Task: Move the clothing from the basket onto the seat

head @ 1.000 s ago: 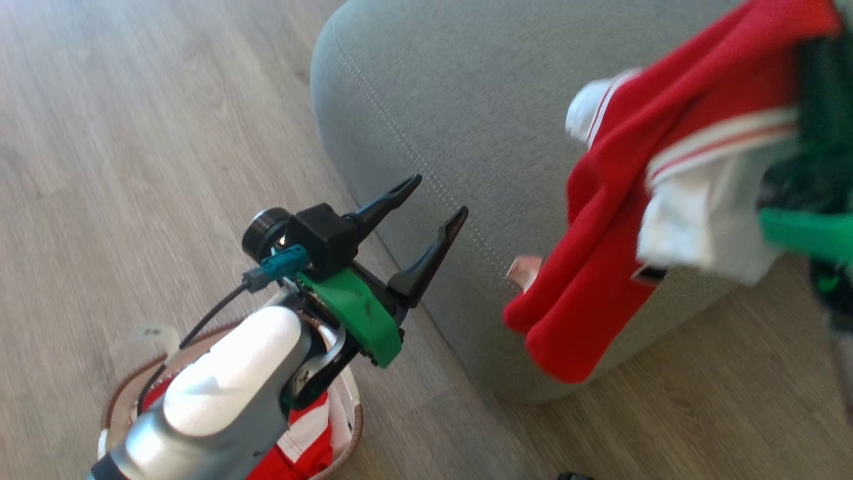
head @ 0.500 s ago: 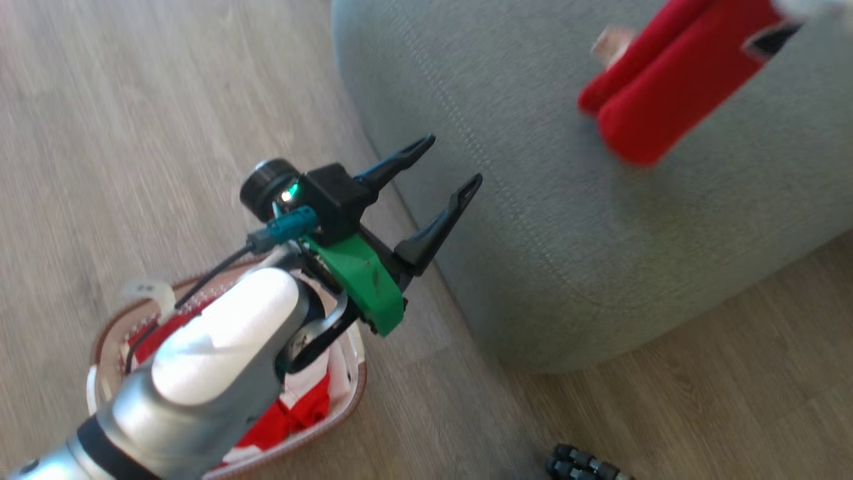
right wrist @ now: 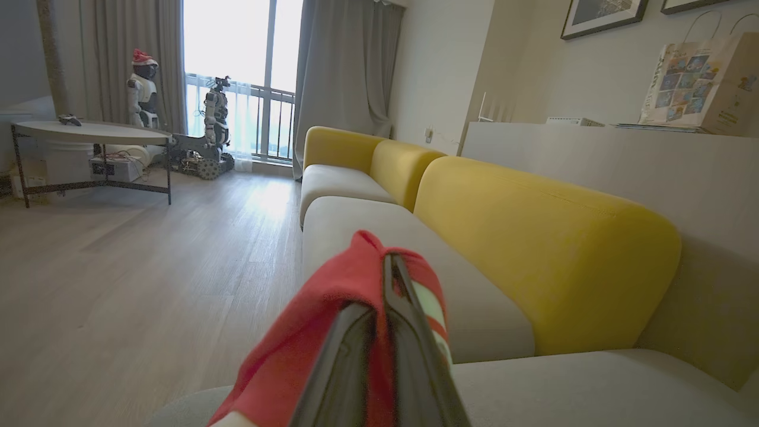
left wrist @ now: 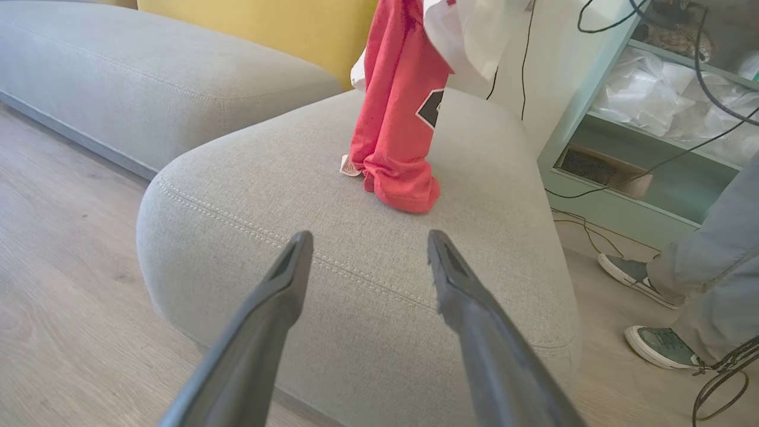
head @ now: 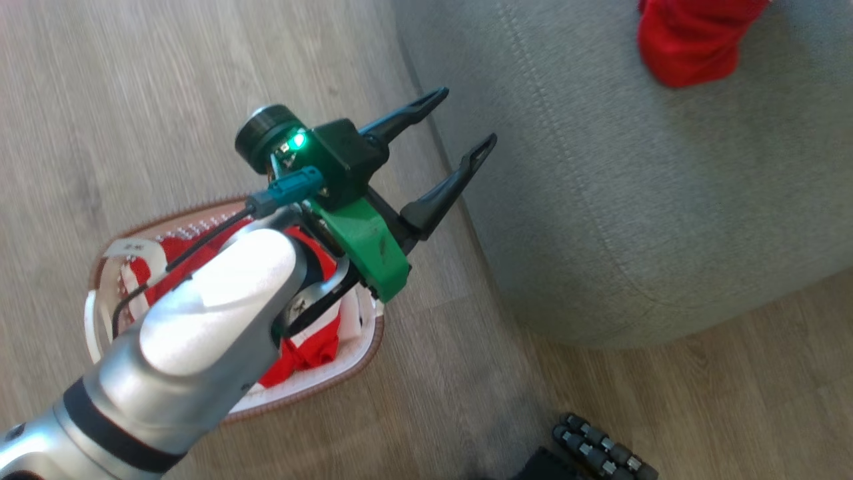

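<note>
Midway through, by the look of it. Grips one red garment (left wrist: 396, 118) in the right gripper (right wrist: 386, 264), fingers pinched together with the fabric draped over both. Hangs that garment over the seat (head: 666, 200), lower end bunched and touching the cushion top, at the far right in the head view; not yet let go, so not counted as delivered. Holds the left gripper (head: 466, 117) empty, fingers spread wide apart, above the floor (head: 133, 100) between the basket (head: 353, 360) and the near left corner of the seat, tips aimed at the cushion's edge. Leaves more clothing (head: 303, 350) in the basket, red with white panels, partly hidden under the left forearm; cannot tell how many pieces. Likely remaining: lower and release the held garment fully onto the seat, then go for what lies in the basket. Worth noting a person's shoes (left wrist: 637, 276) on the floor just right of the seat.
</note>
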### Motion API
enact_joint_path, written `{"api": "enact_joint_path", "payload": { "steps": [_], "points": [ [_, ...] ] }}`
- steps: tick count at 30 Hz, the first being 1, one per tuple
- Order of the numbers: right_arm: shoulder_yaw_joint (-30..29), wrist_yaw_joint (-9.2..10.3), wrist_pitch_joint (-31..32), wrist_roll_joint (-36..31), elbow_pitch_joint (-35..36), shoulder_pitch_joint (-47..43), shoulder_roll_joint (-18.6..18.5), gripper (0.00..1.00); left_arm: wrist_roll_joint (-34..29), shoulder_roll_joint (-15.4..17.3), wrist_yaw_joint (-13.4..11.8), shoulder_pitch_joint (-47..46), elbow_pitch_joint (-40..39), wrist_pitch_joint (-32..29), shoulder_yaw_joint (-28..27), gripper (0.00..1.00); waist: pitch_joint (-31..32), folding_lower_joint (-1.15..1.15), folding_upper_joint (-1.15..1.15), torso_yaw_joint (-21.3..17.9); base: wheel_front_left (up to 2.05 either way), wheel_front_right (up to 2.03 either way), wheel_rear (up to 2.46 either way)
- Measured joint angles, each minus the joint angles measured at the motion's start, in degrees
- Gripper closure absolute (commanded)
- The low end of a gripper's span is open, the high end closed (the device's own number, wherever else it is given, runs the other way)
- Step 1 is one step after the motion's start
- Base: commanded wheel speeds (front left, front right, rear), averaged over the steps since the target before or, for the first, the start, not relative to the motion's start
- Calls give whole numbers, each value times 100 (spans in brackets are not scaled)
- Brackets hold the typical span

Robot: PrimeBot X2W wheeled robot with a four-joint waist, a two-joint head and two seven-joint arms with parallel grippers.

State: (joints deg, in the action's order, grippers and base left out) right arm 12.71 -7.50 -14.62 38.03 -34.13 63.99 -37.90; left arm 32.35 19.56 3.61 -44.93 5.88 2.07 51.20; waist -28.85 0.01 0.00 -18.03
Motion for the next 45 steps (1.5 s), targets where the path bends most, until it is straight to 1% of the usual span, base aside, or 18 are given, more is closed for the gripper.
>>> {"api": "enact_joint_path", "payload": {
  "steps": [2,5,8,10,14,18,21,22,23,25,26,32,37,41,45],
  "points": [
    [108,0,1,33,-200,-25,44,100,0,0,1,-77,-9,-5,2,0,-132,0,0,47,0,0,0],
    [417,0,124,40,-533,-121,236,100,0,-1,43,-116,-11,-24,9,0,-311,0,0,100,0,0,0],
    [721,0,466,218,-917,-328,498,100,-38,-1,43,-173,-8,-32,16,0,-434,1,0,151,0,0,0],
    [905,-1,719,346,-1129,-447,610,100,-42,-2,49,-208,-7,-32,15,0,-466,1,0,186,0,0,0],
    [1261,-1,1220,628,-1351,-501,714,100,-41,-4,52,-209,32,-22,18,0,-445,0,0,242,0,0,0],
    [1655,0,1793,893,-1426,-502,728,100,-38,-5,51,-209,91,12,18,0,-379,0,0,264,0,0,0],
    [1844,0,1973,1057,-1427,-498,727,100,-31,-7,49,-209,142,56,18,0,-316,-1,0,272,0,0,0],
    [1900,0,1974,1111,-1427,-498,722,90,-31,-9,49,-209,147,58,18,0,-294,-1,0,273,0,0,0],
    [1941,0,1978,1162,-1428,-498,713,75,-31,-14,48,-209,158,62,18,0,-268,-1,0,275,0,0,0],
    [2030,0,2043,1254,-1427,-497,690,51,-20,-19,47,-207,181,98,19,0,-207,-1,0,272,0,0,0],
    [2081,0,2075,1296,-1427,-497,682,0,1,-19,43,-205,193,112,19,0,-173,-1,0,268,0,0,0],
    [2351,0,2309,1546,-1413,-501,625,0,73,-19,38,-153,287,212,24,0,76,-1,0,215,0,0,0],
    [2629,0,2576,1703,-1243,-556,364,0,149,-27,-11,31,387,356,22,0,437,-1,0,138,0,0,0],
    [2836,0,2531,1708,-932,-696,79,0,276,-32,-69,266,458,494,11,0,788,-1,0,90,0,0,0],
    [2887,0,2158,1708,-565,-728,-208,0,386,-33,-174,491,532,661,-25,0,1155,-1,0,77,0,0,0]
  ]
}}
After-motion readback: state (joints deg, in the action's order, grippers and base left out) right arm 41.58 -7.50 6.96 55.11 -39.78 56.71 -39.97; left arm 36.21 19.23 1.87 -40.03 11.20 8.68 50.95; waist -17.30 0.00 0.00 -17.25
